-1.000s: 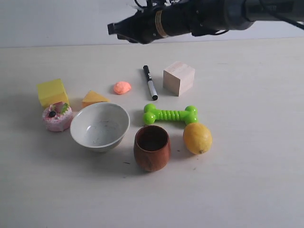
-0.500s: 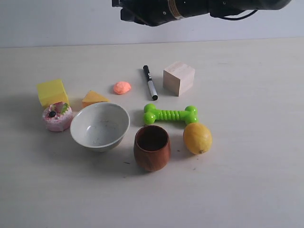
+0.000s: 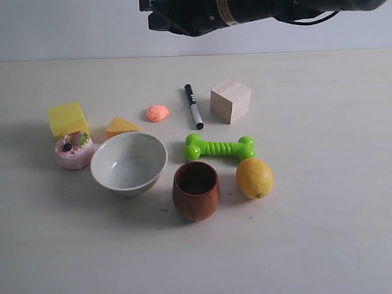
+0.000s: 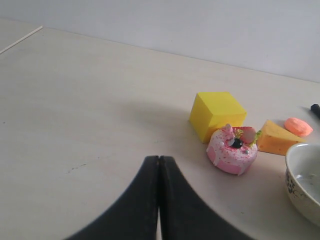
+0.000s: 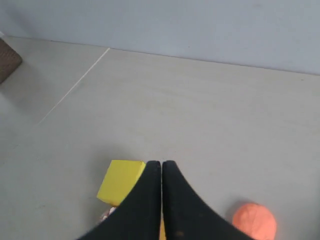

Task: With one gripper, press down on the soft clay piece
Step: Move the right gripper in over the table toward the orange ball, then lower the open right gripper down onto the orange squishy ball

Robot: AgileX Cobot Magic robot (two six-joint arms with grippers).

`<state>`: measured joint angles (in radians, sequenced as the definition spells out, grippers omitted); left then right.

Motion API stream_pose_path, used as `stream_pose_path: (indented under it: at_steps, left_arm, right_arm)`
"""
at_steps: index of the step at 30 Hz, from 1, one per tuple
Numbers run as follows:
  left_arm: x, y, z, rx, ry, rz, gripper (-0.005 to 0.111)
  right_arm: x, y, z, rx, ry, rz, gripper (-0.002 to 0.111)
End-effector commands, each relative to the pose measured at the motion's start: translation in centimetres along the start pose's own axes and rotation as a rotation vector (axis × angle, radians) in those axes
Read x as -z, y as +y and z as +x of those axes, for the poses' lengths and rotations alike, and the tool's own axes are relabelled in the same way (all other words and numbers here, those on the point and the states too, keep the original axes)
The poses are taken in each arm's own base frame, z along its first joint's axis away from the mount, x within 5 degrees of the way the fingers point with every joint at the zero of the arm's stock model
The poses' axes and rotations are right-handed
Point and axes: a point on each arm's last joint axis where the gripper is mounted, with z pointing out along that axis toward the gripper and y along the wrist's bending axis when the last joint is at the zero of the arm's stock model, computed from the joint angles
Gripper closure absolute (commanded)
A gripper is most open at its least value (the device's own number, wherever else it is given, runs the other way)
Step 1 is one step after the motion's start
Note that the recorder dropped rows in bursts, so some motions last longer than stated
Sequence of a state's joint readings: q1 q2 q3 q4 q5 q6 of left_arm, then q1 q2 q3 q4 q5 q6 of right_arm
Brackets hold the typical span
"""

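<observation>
The soft clay piece [image 3: 157, 113] is a small salmon-orange blob lying on the table between the orange-yellow wedge [image 3: 121, 127] and the black marker [image 3: 193, 106]. My right gripper [image 3: 148, 13] hangs high above the table's back edge, well above the clay and apart from it. In the right wrist view that gripper [image 5: 161, 163] is shut with nothing between its fingers, and the clay [image 5: 254, 221] shows beside them. My left gripper [image 4: 159, 158] is shut and empty over bare table, with the clay [image 4: 298, 126] far off beyond the wedge [image 4: 277, 138].
Around the clay stand a yellow cube [image 3: 67, 118], a pink cupcake toy [image 3: 74, 150], a white bowl [image 3: 129, 163], a wooden cube [image 3: 230, 100], a green bone toy [image 3: 220, 147], a brown wooden cup [image 3: 196, 190] and a lemon [image 3: 255, 177].
My right arm has risen from just above the marker's far end to the top of the exterior view, then shifted slightly left. The objects have not moved.
</observation>
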<state>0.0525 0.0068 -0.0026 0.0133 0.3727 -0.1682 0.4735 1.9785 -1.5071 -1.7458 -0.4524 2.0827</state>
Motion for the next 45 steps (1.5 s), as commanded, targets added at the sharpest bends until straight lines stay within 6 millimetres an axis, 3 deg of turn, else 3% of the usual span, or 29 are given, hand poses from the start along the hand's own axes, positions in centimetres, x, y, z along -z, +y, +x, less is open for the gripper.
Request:
stream_pose_path:
  at_steps: [1,9,17,24,31,35,45]
  left_arm:
    - [0.0,0.0,0.1,0.001,-0.004,0.008,0.107]
    - [0.0,0.0,0.1,0.001,-0.004,0.008,0.107]
    - [0.0,0.0,0.1,0.001,-0.004,0.008,0.107]
    - [0.0,0.0,0.1,0.001,-0.004,0.008,0.107]
    - [0.0,0.0,0.1,0.001,-0.004,0.008,0.107]
    - [0.0,0.0,0.1,0.001,-0.004,0.008,0.107]
    - [0.0,0.0,0.1,0.001,-0.004,0.008,0.107]
  right_arm:
    - [0.2,-0.3,-0.2,0.086,-0.069,0.035,0.106]
    - [0.1,-1.5,-0.4,0.195,-0.177,0.253,0.106]
    - [0.2,-2.3,0.6,0.269,-0.062,0.432,0.106]
    - [-0.2,-2.3,0.9,0.296,0.048,0.421,0.106]
    - [-3.7,-3.2,0.5,0.258,0.168,0.394,0.106]
    - [-6.4,-4.2,1.9,0.212,0.238,0.337,0.106]
    - [-9.2,-5.7,4.2,0.140,0.307,0.309,0.106]
